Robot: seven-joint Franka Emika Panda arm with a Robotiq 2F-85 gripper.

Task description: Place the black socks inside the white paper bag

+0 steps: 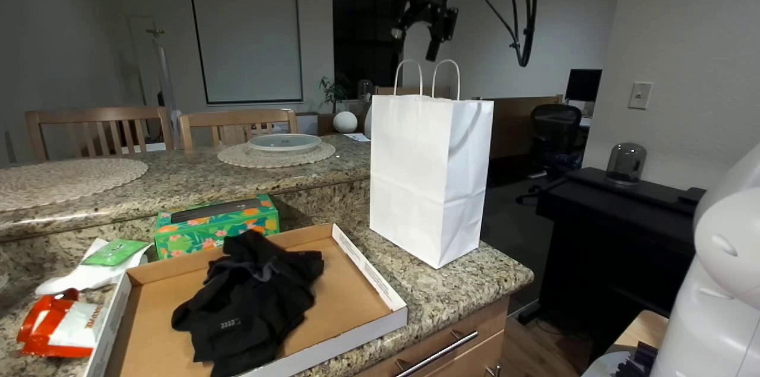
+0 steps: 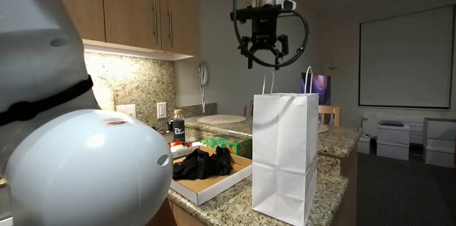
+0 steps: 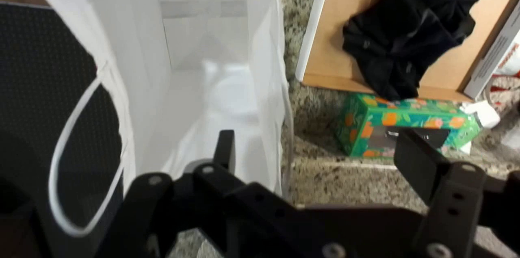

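Note:
The white paper bag (image 1: 409, 169) stands upright on the granite counter, its mouth open and both loop handles raised. In the wrist view I look into the bag (image 3: 207, 38), where only white paper shows in the visible part. A heap of black socks (image 1: 249, 306) lies crumpled in a shallow cardboard tray beside the bag; the same socks (image 3: 410, 30) appear at the upper right of the wrist view. Above the bag's handles hangs my gripper (image 2: 263, 63), apart from them in both exterior views. Its fingers (image 3: 418, 160) are spread wide, with nothing held between them.
The cardboard tray (image 1: 350, 282) has low white outer walls. Behind it sits a green floral box (image 1: 217, 228), with a red-and-white packet (image 1: 65, 326) to the side. A dark bottle (image 2: 179, 130) stands farther back. The counter's corner (image 1: 522, 273) is close to the bag.

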